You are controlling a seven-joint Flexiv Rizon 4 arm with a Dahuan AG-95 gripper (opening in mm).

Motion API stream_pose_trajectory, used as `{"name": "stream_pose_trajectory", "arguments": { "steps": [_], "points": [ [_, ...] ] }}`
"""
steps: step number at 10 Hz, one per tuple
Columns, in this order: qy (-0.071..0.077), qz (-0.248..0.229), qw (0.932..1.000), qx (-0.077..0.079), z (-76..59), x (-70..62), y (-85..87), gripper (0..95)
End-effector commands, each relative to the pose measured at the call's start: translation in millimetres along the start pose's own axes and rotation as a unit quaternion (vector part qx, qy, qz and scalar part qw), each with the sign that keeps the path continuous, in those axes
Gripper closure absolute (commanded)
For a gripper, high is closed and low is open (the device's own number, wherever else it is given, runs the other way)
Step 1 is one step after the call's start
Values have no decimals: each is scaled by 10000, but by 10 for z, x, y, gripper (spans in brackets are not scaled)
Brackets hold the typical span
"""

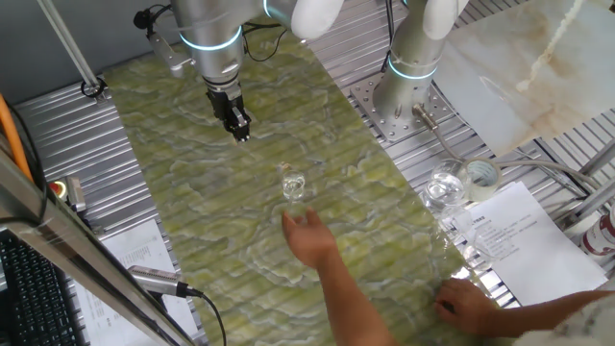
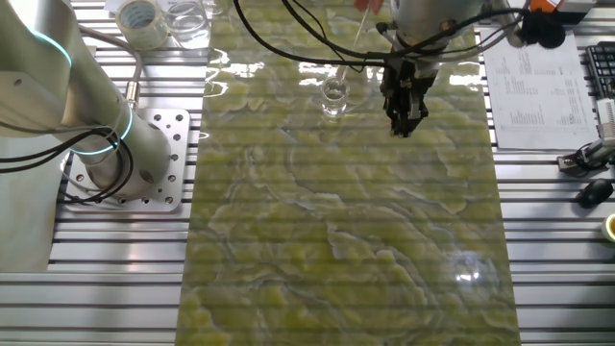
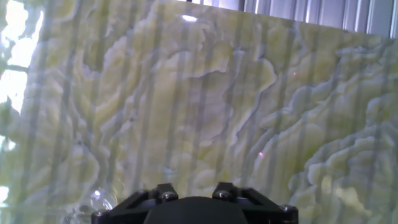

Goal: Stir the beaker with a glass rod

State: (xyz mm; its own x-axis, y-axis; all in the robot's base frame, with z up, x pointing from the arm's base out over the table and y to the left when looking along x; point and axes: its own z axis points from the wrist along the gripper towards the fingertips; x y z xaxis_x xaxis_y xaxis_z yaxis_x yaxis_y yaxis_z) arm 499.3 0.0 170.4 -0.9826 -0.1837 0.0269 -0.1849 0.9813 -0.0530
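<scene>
Green marbled mat [image 1: 221, 221] over slatted metal table [image 2: 96, 279]; hand [image 1: 238, 130] state unclear.

person's hand [image 1: 309, 235] beside beaker [image 1: 293, 185], prob. blocking approach

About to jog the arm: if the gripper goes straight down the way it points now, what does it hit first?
Probably the bare green marbled mat. The gripper points down beside the beaker, not over it; depth is uncertain.
</scene>
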Motion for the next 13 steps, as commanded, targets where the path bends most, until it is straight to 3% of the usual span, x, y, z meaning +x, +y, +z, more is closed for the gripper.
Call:
{"name": "stream_pose_trajectory", "arguments": {
  "steps": [1,13],
  "points": [
    [9,2,10000,19,5,-7,-1,950],
    [6,-76,10000,43,5,-7,-1,950]
  ]
}}
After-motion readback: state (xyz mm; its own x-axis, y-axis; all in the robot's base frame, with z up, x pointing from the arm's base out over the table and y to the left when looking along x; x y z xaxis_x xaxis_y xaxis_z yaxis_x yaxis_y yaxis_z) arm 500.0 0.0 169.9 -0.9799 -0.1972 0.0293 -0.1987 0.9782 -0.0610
